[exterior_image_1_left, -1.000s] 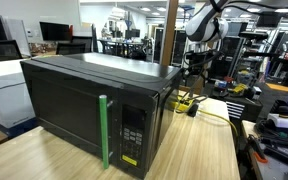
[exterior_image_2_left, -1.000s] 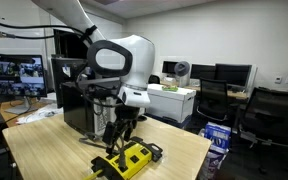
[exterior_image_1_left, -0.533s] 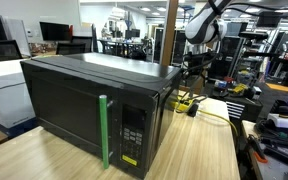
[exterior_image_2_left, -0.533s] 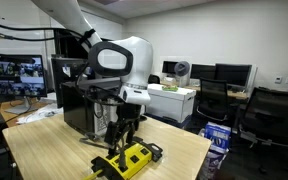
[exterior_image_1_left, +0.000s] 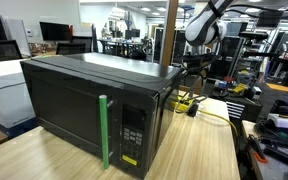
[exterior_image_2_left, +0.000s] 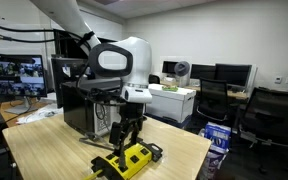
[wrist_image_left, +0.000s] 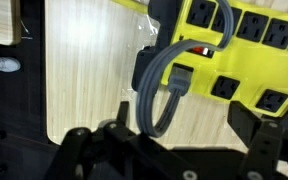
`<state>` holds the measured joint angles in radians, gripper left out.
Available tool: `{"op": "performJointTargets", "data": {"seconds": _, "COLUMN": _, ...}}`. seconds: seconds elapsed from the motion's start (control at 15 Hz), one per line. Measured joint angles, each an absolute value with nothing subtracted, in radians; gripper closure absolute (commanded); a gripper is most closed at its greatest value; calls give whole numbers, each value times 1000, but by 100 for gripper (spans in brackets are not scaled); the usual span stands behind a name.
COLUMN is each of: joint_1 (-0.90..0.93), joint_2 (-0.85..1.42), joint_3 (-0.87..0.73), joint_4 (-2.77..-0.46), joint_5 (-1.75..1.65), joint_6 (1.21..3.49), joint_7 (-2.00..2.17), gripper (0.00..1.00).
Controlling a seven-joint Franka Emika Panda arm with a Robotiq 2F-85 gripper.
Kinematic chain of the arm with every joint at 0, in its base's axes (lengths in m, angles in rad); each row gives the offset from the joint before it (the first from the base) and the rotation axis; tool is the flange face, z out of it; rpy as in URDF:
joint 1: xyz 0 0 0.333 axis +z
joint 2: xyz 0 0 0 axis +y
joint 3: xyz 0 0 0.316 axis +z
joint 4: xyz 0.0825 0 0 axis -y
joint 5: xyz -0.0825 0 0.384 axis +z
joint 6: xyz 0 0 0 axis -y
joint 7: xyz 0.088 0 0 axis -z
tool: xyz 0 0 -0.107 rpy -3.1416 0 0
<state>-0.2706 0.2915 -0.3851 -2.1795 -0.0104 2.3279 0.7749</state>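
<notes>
In the wrist view my gripper (wrist_image_left: 184, 122) is open, and its dark fingers (wrist_image_left: 246, 128) hang above a yellow power strip (wrist_image_left: 249, 30) on the light wooden table (wrist_image_left: 84, 70). A grey cable (wrist_image_left: 154, 90) loops out from a plug on the strip, just ahead of the jaws. The cable's loop reaches between the fingers. In both exterior views the gripper (exterior_image_2_left: 124, 130) hovers a little above the power strip (exterior_image_2_left: 130, 160), behind the black microwave (exterior_image_1_left: 94, 105). The strip (exterior_image_1_left: 187, 101) also shows past the microwave's back corner.
The microwave has a green door handle (exterior_image_1_left: 104, 132) and its door is closed; it fills most of the table (exterior_image_1_left: 199, 150). White cabinets (exterior_image_2_left: 172, 100), office chairs (exterior_image_2_left: 269, 115) and monitors stand around the table. The table's edge (wrist_image_left: 46, 90) is close in the wrist view.
</notes>
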Motion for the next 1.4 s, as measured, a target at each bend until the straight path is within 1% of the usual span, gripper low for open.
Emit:
{"op": "performJointTargets", "data": {"seconds": 0.6, "joint_1": -269, "joint_2": 294, "joint_3": -381, "joint_4": -2181, "joint_5": -10, "joint_6": 2341, "joint_7": 775, "gripper": 0}}
{"op": "performJointTargets", "data": {"seconds": 1.07, "joint_1": -269, "joint_2": 294, "joint_3": -377, "joint_4": -2214, "joint_5": 2, "joint_6": 2446, "joint_7": 775, "gripper": 0}}
{"op": "performJointTargets", "data": {"seconds": 1.13, "joint_1": -269, "joint_2": 294, "joint_3": -376, "joint_4": -2216, "joint_5": 6, "joint_6": 2448, "joint_7": 775, "gripper": 6}}
{"op": "performJointTargets", "data": {"seconds": 1.2, "joint_1": -269, "joint_2": 294, "joint_3": -375, "joint_4": -2217, "joint_5": 11, "joint_6": 2448, "joint_7": 775, "gripper": 1}}
{"op": "performJointTargets", "data": {"seconds": 1.4, "joint_1": -273, "joint_2": 294, "joint_3": -377, "joint_4": -2217, "joint_5": 44, "joint_6": 2448, "joint_7": 775, "gripper": 0}}
